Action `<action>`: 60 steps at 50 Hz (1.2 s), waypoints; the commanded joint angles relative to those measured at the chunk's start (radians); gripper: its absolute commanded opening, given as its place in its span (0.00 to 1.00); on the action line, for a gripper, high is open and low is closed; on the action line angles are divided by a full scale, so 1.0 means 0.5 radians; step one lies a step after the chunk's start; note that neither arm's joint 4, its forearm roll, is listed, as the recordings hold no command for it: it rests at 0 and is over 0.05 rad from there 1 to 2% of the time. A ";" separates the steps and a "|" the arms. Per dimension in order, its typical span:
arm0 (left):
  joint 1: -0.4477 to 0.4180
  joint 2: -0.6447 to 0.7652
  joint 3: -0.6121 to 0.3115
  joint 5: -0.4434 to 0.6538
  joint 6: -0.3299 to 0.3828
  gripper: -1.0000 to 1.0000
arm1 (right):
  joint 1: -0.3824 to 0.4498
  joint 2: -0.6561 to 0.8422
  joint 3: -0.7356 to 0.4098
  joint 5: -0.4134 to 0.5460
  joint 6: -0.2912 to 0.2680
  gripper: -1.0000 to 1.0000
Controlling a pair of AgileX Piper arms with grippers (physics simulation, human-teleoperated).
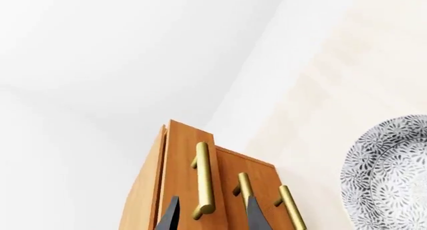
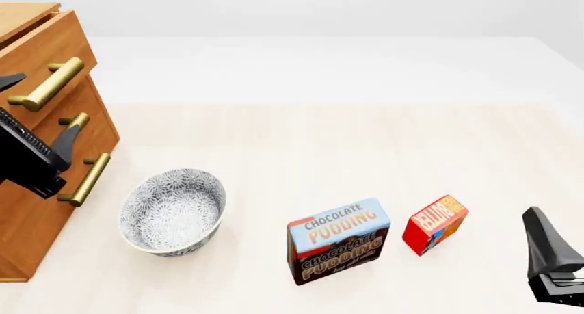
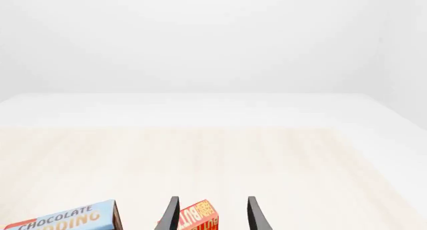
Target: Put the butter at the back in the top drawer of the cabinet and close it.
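Observation:
The cabinet (image 2: 27, 211) stands at the table's left edge. Its top drawer (image 2: 41, 50) juts out a little past the two lower drawers. My left gripper (image 2: 41, 109) is open, its dark fingers on either side of the top drawer's brass handle (image 1: 203, 180) without clamping it. The butter (image 2: 435, 224), a small red and orange box, lies on the table near the front right. My right gripper (image 2: 548, 252) hovers just right of it and nearer the front edge, open and empty. In the right wrist view the butter (image 3: 199, 217) lies just beyond the fingertips.
A blue-and-brown Chocolate Pudding box (image 2: 338, 240) stands left of the butter. A patterned grey bowl (image 2: 174, 210) sits in front of the cabinet, close to the lower drawer handles. The light wooden tabletop (image 2: 319, 143) stretches back to a white wall.

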State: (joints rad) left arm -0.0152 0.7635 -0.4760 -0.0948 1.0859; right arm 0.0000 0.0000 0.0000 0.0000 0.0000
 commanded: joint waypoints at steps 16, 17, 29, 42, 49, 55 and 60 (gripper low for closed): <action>0.078 0.160 -0.043 -0.074 0.160 1.00 | 0.000 0.000 0.000 0.000 0.000 1.00; 0.080 0.163 -0.046 -0.072 0.161 1.00 | 0.000 0.000 0.000 0.000 0.000 1.00; 0.135 0.221 -0.077 -0.098 0.165 1.00 | 0.000 0.000 0.000 0.000 0.000 1.00; 0.187 0.281 -0.062 -0.155 0.192 1.00 | 0.000 0.000 0.000 0.000 0.000 1.00; 0.213 0.311 -0.057 -0.174 0.201 1.00 | 0.000 0.000 0.000 0.000 0.000 1.00; 0.231 0.333 -0.059 -0.197 0.215 1.00 | 0.000 0.000 0.000 0.000 0.000 1.00; 0.257 0.361 -0.067 -0.202 0.211 1.00 | 0.000 0.000 0.000 0.000 0.000 1.00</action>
State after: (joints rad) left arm 0.0943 0.9220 -0.5067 -0.1839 1.1872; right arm 0.0000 0.0000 0.0000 0.0000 0.0000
